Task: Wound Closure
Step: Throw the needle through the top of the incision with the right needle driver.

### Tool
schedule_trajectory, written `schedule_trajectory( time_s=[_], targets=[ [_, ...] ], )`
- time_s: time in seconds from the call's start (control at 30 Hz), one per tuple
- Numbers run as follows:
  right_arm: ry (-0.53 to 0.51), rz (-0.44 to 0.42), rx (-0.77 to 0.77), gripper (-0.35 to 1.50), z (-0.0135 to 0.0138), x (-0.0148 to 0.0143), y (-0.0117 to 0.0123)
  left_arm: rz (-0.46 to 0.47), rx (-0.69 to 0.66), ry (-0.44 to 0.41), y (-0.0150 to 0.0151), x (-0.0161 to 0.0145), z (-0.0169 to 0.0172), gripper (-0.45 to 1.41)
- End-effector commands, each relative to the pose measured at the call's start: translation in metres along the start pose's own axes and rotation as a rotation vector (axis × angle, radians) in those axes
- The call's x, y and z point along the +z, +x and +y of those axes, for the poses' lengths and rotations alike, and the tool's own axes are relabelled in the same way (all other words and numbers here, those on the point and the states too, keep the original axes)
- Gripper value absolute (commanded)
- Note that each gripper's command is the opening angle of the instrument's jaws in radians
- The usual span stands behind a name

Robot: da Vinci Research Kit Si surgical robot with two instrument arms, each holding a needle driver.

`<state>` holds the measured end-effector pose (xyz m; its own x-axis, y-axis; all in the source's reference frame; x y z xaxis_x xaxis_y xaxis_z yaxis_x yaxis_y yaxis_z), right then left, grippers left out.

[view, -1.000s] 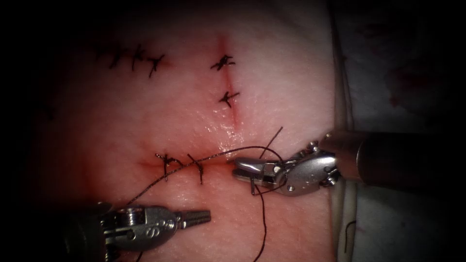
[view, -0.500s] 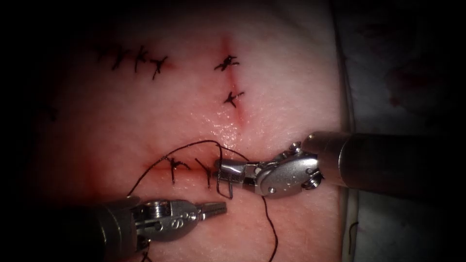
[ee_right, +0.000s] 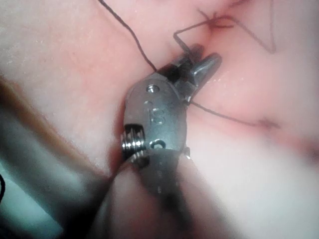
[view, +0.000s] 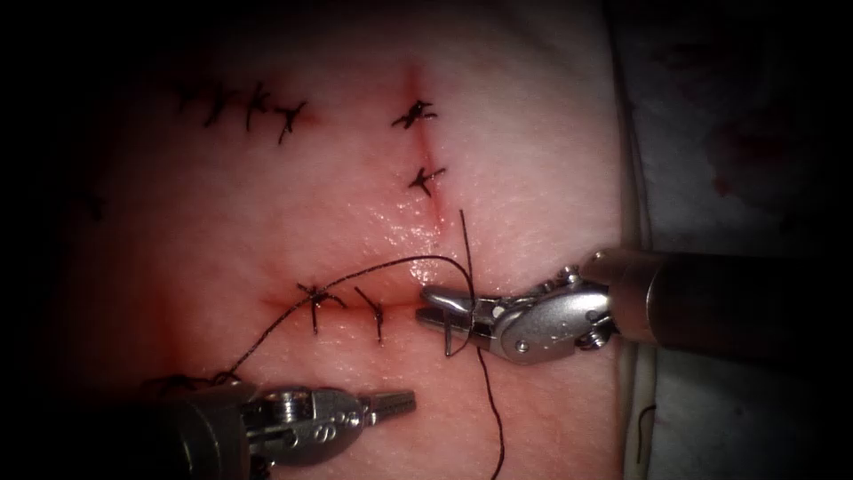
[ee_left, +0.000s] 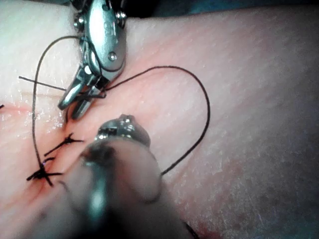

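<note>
Your right tool [view: 442,307] has its jaws parted at the tips with no needle between them, and a bent loop of thread hangs just below the tips, clear of the tissue [view: 293,231]. Its tips sit at the right end of the horizontal cut [view: 355,304], just right of the two stitches [view: 342,307] already there. The thread [view: 373,271] arcs up and over from those jaws toward your left tool, a short free end pokes straight up above the right jaws, and another length trails down below them. Your left tool [view: 395,404] lies below the cut and below-left of the right tool, apart from it, jaws closed and grasping nothing, with thread passing behind its wrist.
</note>
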<state>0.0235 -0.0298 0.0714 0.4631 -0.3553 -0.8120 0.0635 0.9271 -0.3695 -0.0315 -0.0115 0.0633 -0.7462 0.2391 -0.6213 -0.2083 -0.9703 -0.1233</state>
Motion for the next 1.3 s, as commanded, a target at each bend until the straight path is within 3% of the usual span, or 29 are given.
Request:
schedule_trajectory(
  time_s=[0.03, 0.57, 1.3],
  targets=[
    [0.005, 0.0, 0.002, -0.35, -0.0003, 0.0014, 0.0, 0.004, 0.0, -0.001, 0.0001, 0.0008, 0.0, -0.45],
    [0.095, -0.038, 0.189, -0.35, -0.0001, 0.0027, -0.0004, 0.002, 0.007, -0.003, -0.0006, 0.0016, 0.0001, -0.45],
    [0.163, -0.17, 0.514, -0.35, -0.0023, 0.002, -0.005, 0.001, 0.013, -0.004, -0.0005, 0.0013, 0.0002, -0.45]
  ],
)
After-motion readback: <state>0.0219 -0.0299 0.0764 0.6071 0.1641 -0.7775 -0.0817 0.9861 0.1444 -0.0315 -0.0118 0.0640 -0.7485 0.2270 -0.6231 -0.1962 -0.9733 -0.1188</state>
